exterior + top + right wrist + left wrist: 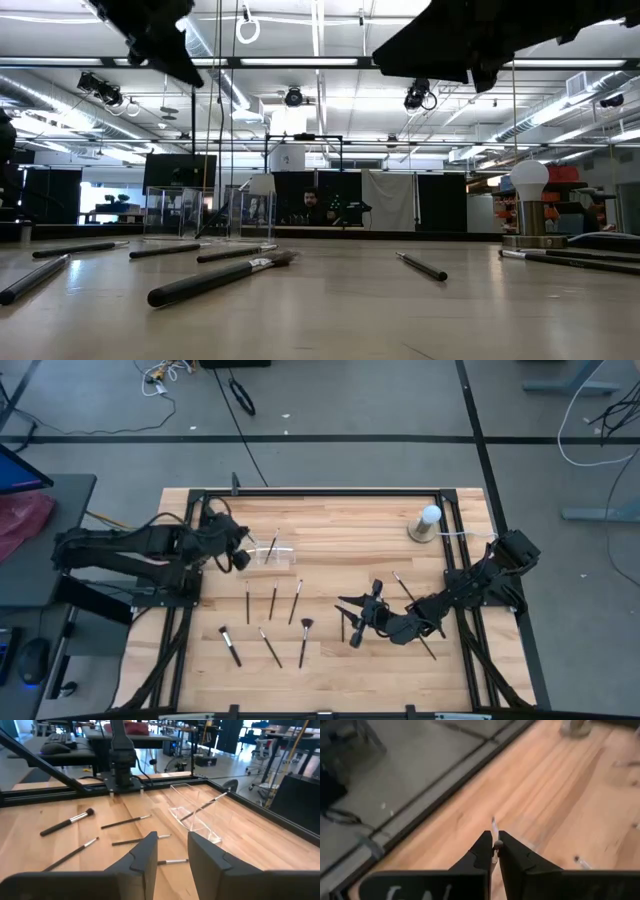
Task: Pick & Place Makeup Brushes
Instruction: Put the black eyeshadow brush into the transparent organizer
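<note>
Several thin dark makeup brushes (272,600) lie flat on the wooden table (330,520); they also show in the right wrist view (67,824). One brush (205,806) leans in a clear plastic box (275,552). My left gripper (243,557) is beside that box on its left, shut on a thin pale-tipped brush (494,827). My right gripper (350,622) is open and empty above the table's right middle. A brush (172,862) lies below, between its fingers. My left gripper pinches a thin brush between its two fingers (482,851). The pale tip (494,824) sticks out a little past the fingertips. The fingers hide the rest of the brush. It is held clear above the table.
A white ball on a round base (428,522) stands at the far right. Two brushes (410,592) lie by my right arm. A black frame (320,491) runs around the table's edges. A person (312,205) shows far behind the table.
</note>
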